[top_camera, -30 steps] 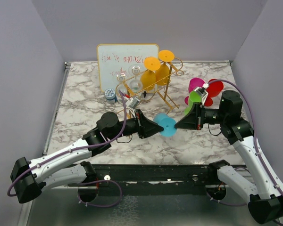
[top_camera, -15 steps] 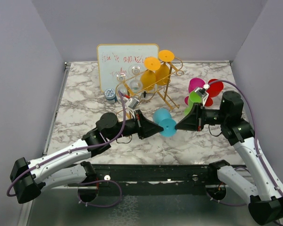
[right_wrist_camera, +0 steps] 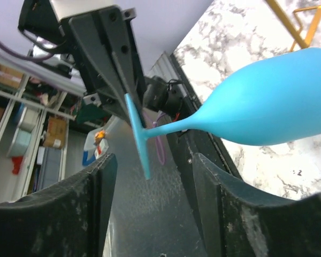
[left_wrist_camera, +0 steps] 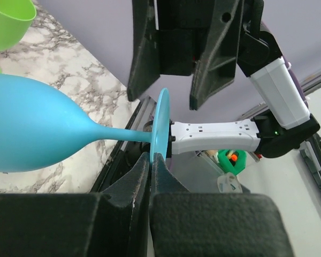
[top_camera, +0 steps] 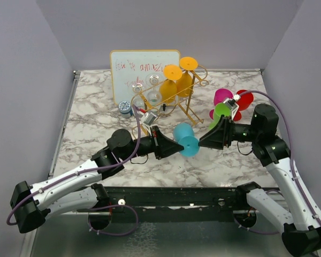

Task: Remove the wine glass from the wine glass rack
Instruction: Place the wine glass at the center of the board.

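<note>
Marbling in grey and white is seen across the flat surface (top_camera: 96,112). At its far side the wine glass rack (top_camera: 190,113) is stood, a thin gold-yellow wire frame with slanted rails and curled scroll ends. Two opaque orange glasses (top_camera: 174,83) and some clear ones (top_camera: 150,92) are hung in it, bases up. A small whiteboard (top_camera: 134,69) with red scribbles is propped behind it, and pink, red and green glasses (top_camera: 227,104) are grouped to its right.

The wine glass (top_camera: 184,138) is smooth, matte and sky-blue, with a rounded bowl, a slim stem and a thin flat disc for a foot. It is held off the rack, in front of it and apart from it, hanging upside down in the air over the near middle of the surface. The bowl is pointed down towards the surface and the foot up.

The left claw (top_camera: 177,148) is pressed together on the rim of the foot, so that the disc's edge is pinched between its black fingertips (left_wrist_camera: 142,166). The right claw (top_camera: 201,143) is spread wide. In the right wrist view the foot is seen between its two fingers (right_wrist_camera: 104,176), with a gap at each side.
</note>
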`<state>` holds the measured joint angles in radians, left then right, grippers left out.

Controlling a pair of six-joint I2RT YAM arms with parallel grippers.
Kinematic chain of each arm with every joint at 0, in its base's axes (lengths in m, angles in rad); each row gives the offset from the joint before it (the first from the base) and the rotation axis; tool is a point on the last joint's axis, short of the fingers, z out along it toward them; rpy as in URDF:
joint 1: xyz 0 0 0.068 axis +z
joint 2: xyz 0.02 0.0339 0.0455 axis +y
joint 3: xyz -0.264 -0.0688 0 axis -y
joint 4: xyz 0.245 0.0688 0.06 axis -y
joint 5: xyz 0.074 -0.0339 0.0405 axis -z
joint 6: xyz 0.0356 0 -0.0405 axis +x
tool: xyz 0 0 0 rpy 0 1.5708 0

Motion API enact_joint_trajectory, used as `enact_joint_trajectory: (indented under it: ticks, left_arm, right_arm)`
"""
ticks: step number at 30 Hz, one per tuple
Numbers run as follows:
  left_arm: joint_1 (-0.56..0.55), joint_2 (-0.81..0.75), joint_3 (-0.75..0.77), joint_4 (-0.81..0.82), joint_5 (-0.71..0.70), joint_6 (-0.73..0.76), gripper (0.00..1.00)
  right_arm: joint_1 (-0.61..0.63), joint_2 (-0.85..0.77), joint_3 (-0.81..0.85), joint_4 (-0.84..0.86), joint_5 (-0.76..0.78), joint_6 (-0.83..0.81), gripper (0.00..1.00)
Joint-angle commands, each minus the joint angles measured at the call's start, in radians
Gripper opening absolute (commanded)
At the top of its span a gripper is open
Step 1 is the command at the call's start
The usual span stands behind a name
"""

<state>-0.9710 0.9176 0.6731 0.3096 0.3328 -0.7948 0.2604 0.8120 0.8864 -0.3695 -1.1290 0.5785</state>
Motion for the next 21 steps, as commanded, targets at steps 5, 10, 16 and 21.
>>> enact_joint_trajectory:
  ticks: [5,10,16,21]
  left_arm:
    - [-0.003,-0.054,-0.029,0.016,0.111,0.071,0.0]
    - [-0.002,-0.085,-0.057,0.012,0.19,0.149,0.0]
    - [-0.003,-0.138,-0.035,-0.179,0.331,0.314,0.0]
    - [-0.003,-0.219,-0.054,-0.203,0.39,0.419,0.0]
  right_arm:
    - [0.0,-0.087,-0.013,-0.024,0.413,0.139,0.75]
    - [0.0,-0.156,-0.113,0.078,0.463,0.211,0.83]
    - [0.0,-0.091,-0.143,0.108,0.361,0.218,0.82]
    - [-0.001,-0.026,-0.192,0.318,0.177,0.269,0.81]
